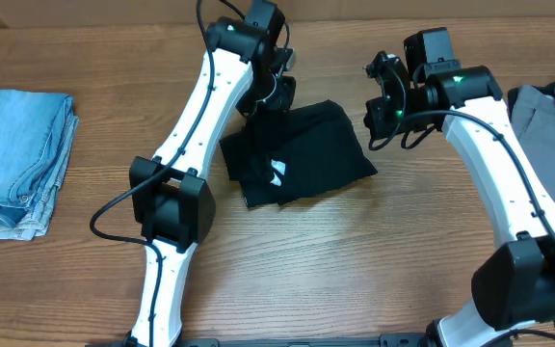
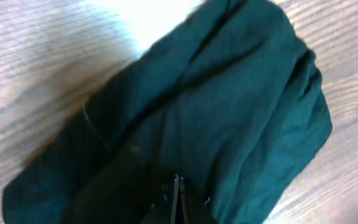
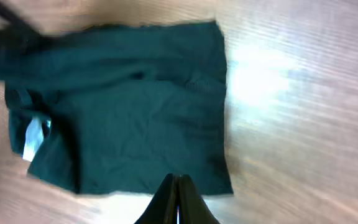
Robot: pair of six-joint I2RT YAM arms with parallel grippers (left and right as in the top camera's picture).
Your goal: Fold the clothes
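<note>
A black garment (image 1: 297,154) lies folded on the wooden table, a small white label (image 1: 277,172) showing near its front. My left gripper (image 1: 263,96) hovers shut over the garment's back left corner; in the left wrist view its closed tips (image 2: 178,186) hold a lifted pinch of the dark cloth (image 2: 216,112). Off the garment's right edge, my right gripper (image 1: 379,108) is shut and empty. In the right wrist view its closed tips (image 3: 178,180) sit just off the near edge of the flat cloth (image 3: 123,106), with the label (image 3: 35,137) at the left.
A folded stack of light-blue denim (image 1: 17,159) rests at the table's left edge. A grey garment (image 1: 547,125) lies heaped at the far right, under the right arm. Bare wood (image 1: 355,251) stretches in front of the black garment.
</note>
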